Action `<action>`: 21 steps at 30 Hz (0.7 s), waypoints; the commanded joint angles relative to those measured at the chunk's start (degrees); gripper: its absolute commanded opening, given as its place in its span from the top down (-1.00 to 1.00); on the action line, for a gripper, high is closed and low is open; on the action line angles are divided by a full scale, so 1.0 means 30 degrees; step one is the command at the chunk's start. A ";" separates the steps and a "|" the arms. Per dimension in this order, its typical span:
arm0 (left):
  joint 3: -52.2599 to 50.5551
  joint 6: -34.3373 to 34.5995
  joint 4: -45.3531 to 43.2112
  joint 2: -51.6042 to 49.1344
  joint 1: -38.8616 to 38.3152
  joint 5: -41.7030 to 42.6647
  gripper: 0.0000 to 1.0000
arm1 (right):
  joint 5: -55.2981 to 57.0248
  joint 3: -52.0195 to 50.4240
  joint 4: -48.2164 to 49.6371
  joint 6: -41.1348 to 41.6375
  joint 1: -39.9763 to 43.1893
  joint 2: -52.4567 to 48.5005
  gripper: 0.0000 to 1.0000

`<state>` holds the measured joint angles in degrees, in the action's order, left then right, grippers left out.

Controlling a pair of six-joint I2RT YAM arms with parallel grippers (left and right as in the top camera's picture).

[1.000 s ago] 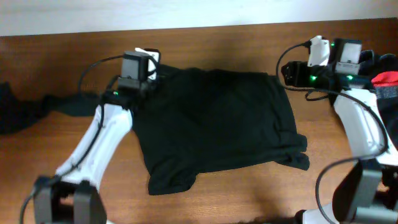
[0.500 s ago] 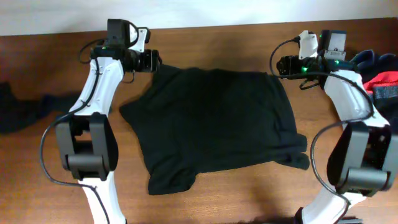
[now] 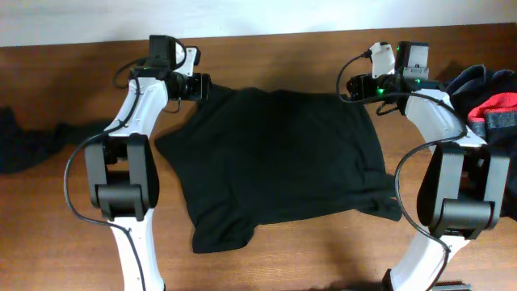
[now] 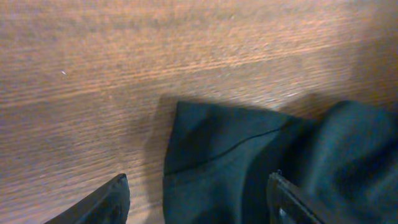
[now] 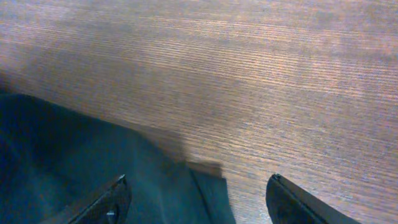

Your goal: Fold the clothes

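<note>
Black shirt (image 3: 279, 153) lies on table (image 3: 283, 259). Left claw (image 3: 202, 86) spread wide at its 11 o'clock corner; right claw (image 3: 349, 85) spread wide at 1 o'clock corner; neither grips.

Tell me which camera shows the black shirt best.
Overhead: the whole black shirt lies in frame, spread on the table. The left wrist view shows only one corner; the right wrist view shows only another corner.

- dark cloth (image 3: 20, 145) running off overhead's left edge
- clothes pile (image 3: 493, 101) getting cropped at right edge
- black shirt (image 4: 249, 168) spilling past left wrist view's bottom
- right fingers (image 5: 109, 199) getting cut off below
</note>
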<state>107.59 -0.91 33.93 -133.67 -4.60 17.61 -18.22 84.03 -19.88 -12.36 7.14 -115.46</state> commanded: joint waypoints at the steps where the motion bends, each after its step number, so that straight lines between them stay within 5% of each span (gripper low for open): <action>1: 0.0357 -0.0444 -0.0168 -0.0452 -0.0175 0.0291 -0.40 | 0.0321 0.0386 0.0182 -0.0656 -0.0124 -0.0262 -0.48; 8: 0.0350 -0.0466 -0.0189 -0.0466 -0.0692 0.0270 -0.36 | 0.0109 0.0386 0.0117 -0.0729 -0.0131 -0.1304 -0.48; 13: 0.0350 -0.0590 -0.0175 -0.0466 -0.0794 0.0211 0.09 | -0.0058 0.0386 -0.0058 -0.0736 -0.0124 -0.1406 -0.48; 21: 0.0350 -0.0597 -0.0248 -0.0699 -0.0794 0.0036 0.10 | -0.0058 0.0386 -0.0138 -0.0743 -0.0124 -0.1435 -0.48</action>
<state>107.59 -1.98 33.36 -134.67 -7.20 17.61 -17.85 84.16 -20.16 -13.98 7.14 -119.63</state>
